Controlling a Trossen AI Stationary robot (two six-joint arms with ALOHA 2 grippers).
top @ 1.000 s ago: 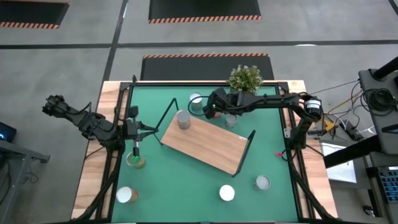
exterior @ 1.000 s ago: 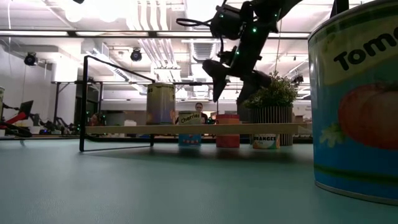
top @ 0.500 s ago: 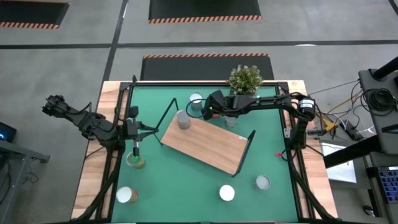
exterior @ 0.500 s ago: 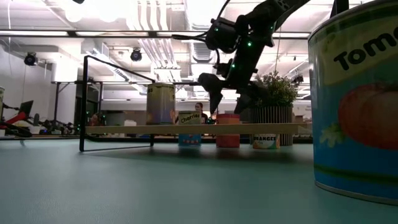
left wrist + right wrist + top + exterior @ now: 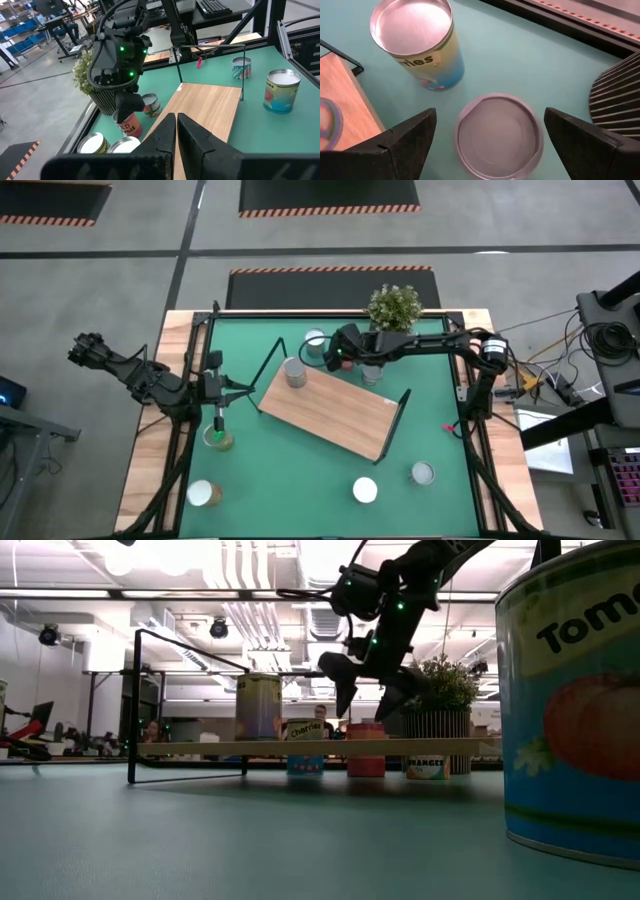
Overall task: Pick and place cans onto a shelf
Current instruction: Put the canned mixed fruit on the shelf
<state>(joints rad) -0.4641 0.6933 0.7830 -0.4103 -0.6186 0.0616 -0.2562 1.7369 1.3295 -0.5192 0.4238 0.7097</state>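
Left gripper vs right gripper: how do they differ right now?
The left gripper has its jaws shut; the right gripper has its jaws spread wide. The left gripper sits at the mat's left edge above a green-topped can; the right gripper hangs over a silver-topped can near the potted plant, behind the shelf. Neither holds anything.

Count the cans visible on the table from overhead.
8 cans: one on the shelf; three behind it, one of them under the right gripper; one by the left edge; three along the front. More could hide beneath the arms.
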